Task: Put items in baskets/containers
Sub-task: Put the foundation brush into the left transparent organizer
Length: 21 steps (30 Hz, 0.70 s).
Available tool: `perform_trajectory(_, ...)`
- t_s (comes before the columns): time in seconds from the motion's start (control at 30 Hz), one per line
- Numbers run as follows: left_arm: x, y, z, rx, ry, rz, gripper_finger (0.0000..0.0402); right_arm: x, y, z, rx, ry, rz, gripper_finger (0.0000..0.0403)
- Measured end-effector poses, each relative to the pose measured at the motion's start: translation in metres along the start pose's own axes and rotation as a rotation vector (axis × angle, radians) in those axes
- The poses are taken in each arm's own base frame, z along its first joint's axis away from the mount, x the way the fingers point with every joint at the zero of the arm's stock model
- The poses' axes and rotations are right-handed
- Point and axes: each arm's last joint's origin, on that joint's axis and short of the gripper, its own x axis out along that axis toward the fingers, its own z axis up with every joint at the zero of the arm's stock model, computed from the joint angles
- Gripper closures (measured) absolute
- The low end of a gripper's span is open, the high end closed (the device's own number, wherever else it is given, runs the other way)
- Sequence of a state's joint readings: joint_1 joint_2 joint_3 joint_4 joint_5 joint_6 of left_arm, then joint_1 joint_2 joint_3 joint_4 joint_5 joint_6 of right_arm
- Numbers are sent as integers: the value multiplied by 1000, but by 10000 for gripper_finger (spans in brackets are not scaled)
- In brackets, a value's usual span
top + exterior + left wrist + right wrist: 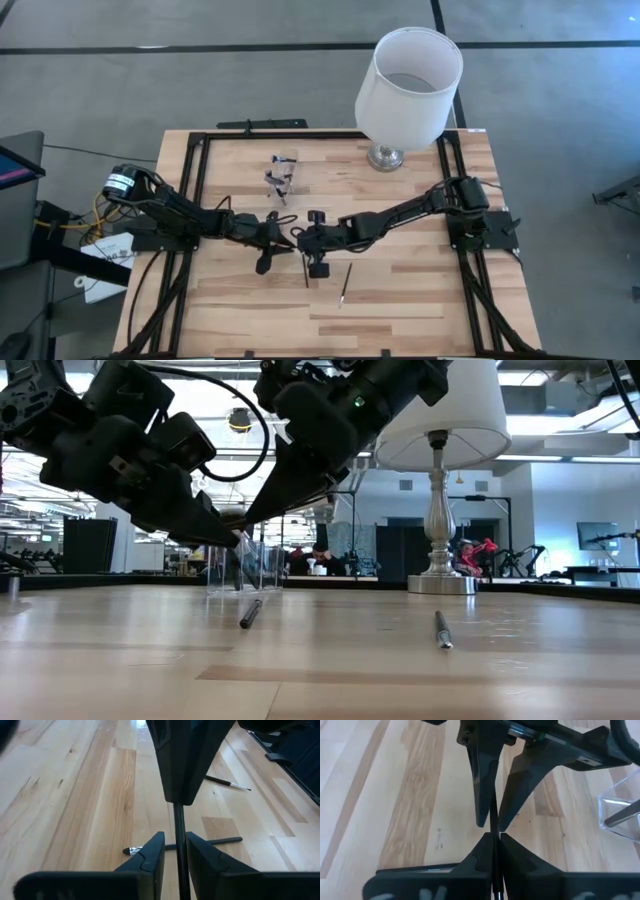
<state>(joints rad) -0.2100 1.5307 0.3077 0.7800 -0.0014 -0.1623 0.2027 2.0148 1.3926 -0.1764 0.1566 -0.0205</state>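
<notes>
Pale wooden planks make up your desk (420, 290), framed by black rails, with a busy workshop room visible beyond its far edge.

Nearest the front edge, 2 makeup brushes lie flat on the wood: the right loose brush (344, 285) rests at a slight angle, and the left loose brush (306, 270) lies just beside it, under the arms.

Above them, at the desk's middle, your 2 claws meet tip to tip around 1 thin dark brush, the held brush (493, 827). Your right claw (493, 836) is closed tight on its handle. Your left claw (175, 851) points toward the right one with its fingers on either side of the same handle; a narrow gap shows on both sides of the handle, so it is partly open and you cannot tell that it grips. In the low view both claws hang clear of the wood.

Farther back stands a small clear plastic cup (283, 176), well apart from the claws, with several brushes already inside it.

Farthest, at the back right, a lamp (405, 90) with a white shade stands on a silver base.
</notes>
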Motion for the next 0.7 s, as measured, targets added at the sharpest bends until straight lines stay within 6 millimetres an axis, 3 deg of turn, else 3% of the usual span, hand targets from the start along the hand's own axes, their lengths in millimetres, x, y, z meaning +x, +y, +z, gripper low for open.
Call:
perform_trajectory(0.27,0,1,0,1,-8,39,386,0,0,0,14,0,-6,379)
perform_trajectory(0.4,0,1,0,-4,-11,49,381,-1,-2,2,74,9,-23,376)
perform_trajectory(0.7,-1,4,3,-62,-49,137,383,-41,-7,59,58,7,-89,319)
